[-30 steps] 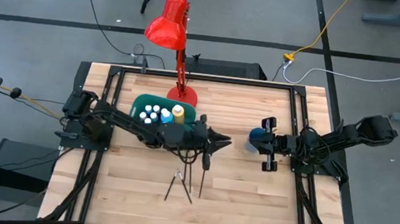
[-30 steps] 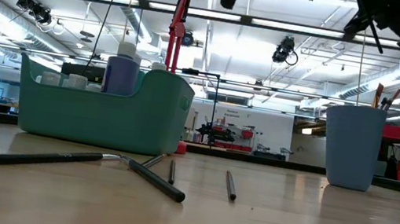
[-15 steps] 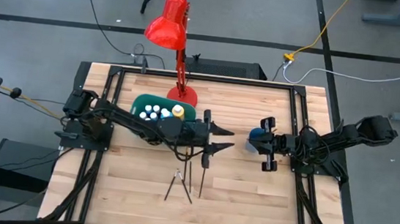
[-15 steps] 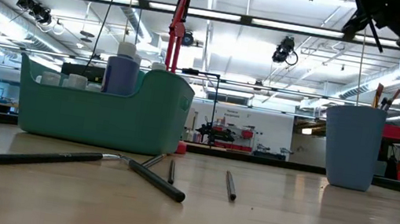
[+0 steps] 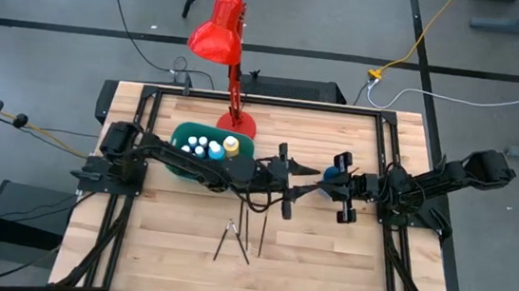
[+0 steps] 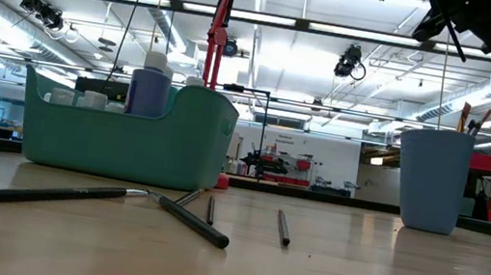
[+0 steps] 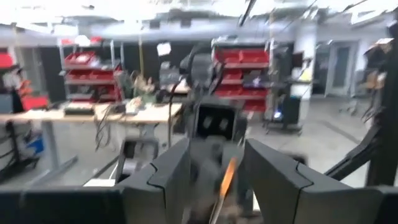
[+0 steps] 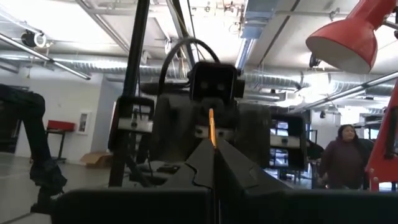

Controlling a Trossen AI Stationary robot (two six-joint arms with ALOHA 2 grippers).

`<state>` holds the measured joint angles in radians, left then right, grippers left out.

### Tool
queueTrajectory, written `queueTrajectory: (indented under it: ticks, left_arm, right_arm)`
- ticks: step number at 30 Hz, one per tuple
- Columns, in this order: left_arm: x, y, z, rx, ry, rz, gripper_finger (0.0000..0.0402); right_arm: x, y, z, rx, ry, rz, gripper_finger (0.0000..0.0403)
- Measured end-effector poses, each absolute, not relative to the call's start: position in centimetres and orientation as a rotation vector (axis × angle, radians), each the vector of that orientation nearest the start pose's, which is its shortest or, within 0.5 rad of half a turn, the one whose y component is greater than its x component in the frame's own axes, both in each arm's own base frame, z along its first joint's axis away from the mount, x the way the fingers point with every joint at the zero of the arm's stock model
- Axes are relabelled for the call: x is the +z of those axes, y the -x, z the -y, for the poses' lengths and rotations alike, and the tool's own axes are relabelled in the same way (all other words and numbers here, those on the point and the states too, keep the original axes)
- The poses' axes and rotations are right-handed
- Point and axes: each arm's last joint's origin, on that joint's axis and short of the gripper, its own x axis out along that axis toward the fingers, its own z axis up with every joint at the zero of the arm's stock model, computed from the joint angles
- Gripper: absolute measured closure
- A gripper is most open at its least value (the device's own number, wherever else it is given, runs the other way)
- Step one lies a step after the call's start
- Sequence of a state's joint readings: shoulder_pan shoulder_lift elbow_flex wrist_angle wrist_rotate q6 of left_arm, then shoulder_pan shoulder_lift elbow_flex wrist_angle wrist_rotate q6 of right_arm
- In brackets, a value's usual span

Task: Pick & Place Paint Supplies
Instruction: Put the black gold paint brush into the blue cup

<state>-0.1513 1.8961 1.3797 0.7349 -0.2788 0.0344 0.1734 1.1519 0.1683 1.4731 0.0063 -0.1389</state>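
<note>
My right gripper hovers over the small blue cup at the table's right, shut on a thin orange-tipped brush. My left gripper faces it from the left, open. Its fingers stand on either side of that brush; I cannot tell if they touch it. The teal bin holds white-capped bottles and a yellow bottle. Several dark brushes lie flat on the table in front of it. More brushes stand in the cup. My right gripper pinches the brush's thin shaft between its two shut fingers. The brush runs along the fingers and sticks out past their tips toward the left gripper, orange end foremost. It is lifted clear of the table.
A red desk lamp stands behind the bin on its round base. Black rails frame the wooden table. A person is in the room beyond.
My left gripper has opened and gone toward the table's right edge, rising a little, up to my right gripper and the brush it holds. The right gripper, bin and loose brushes have stayed where they were.
</note>
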Motion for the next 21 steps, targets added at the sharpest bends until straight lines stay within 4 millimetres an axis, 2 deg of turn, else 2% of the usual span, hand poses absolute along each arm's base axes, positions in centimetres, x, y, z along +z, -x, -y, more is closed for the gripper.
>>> queueTrajectory:
  ticks: [3, 17, 21]
  left_arm:
    - [31.1, -43.5, 5.9, 0.115, 0.014, 0.242, 0.0237]
    - [31.0, -43.5, 5.7, 0.130, 0.002, 0.235, 0.0238]
    - [31.0, -43.5, 5.6, 0.134, -0.024, 0.235, 0.0266]
  right_arm:
    - [22.0, -18.0, -3.1, 0.131, 0.092, 0.510, 0.0395]
    - [23.3, -19.0, -3.4, 0.152, 0.096, 0.523, 0.0395]
    - [23.4, -19.3, -3.4, 0.152, 0.097, 0.500, 0.0395]
